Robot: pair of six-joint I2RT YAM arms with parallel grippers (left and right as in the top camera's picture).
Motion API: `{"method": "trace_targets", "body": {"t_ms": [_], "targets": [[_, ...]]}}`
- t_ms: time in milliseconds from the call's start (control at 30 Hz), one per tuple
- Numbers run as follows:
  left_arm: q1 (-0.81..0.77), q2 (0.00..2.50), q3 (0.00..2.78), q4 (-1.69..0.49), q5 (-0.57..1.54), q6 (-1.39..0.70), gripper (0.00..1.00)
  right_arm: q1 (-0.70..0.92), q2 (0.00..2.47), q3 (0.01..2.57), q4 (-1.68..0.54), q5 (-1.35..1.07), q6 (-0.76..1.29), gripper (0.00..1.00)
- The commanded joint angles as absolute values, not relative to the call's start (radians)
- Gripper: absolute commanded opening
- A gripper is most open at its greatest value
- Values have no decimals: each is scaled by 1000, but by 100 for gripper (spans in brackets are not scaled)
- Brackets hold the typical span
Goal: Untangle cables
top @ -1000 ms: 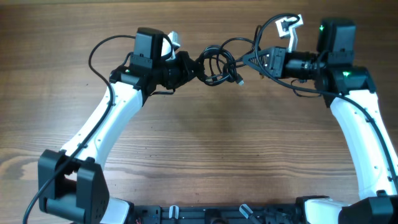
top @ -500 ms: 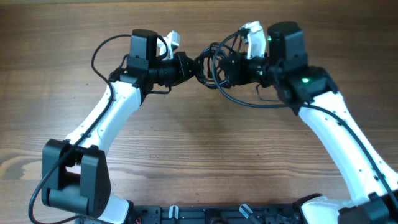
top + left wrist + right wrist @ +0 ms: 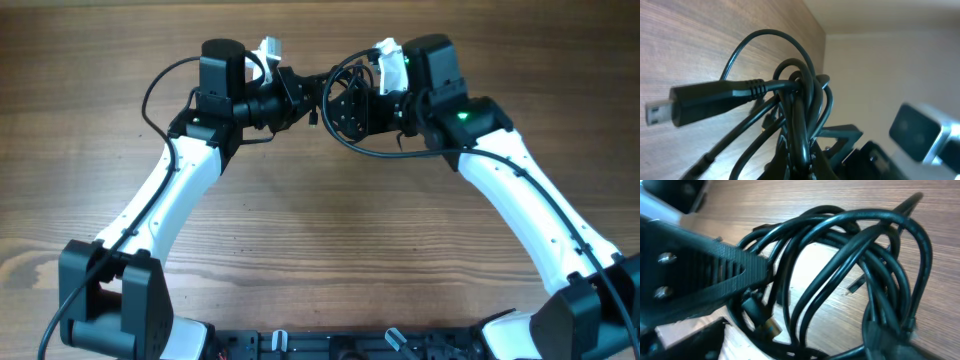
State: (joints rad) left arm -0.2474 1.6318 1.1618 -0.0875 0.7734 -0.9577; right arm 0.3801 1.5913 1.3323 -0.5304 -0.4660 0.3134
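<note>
The cables [image 3: 330, 100] form one knotted black bundle at the far middle of the wooden table [image 3: 320, 250], between the two grippers. The left gripper [image 3: 303, 95] comes in from the left and is clamped on the bundle. Its wrist view shows the loops [image 3: 797, 115] fanning out from the fingers, with a silver-tipped plug [image 3: 715, 102] jutting sideways. The right gripper [image 3: 352, 108] faces it from the right, just beside the tangle. In its wrist view the ridged finger [image 3: 725, 272] and its partner stand apart, with bare wood between them and the loops [image 3: 850, 255] crowding the tip, so this gripper is spread and grips nothing. One long loop [image 3: 370, 152] sags towards the near side
</note>
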Motion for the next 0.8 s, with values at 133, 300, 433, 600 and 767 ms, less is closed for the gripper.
{"method": "trace_targets", "body": {"t_ms": [133,300,433,600,767], "targets": [[-238,1591,1165,-67,712,-1504,4,258,1476,1355,-661,-542,325,100],[-238,1591,1165,-67,705,-1930,4,258,1496,1334,-676,-512,401,100],[-238,1591,1165,-67,705,-2032,4,258,1499,1334,-639,-492,444,99],[-238,1591,1165,-67,706,-2124,4,258,1500,1334,-582,-430,545,86],[-238,1591,1165,-67,706,-2163,4,259,1519,1334,-535,-411,641,61]]}}
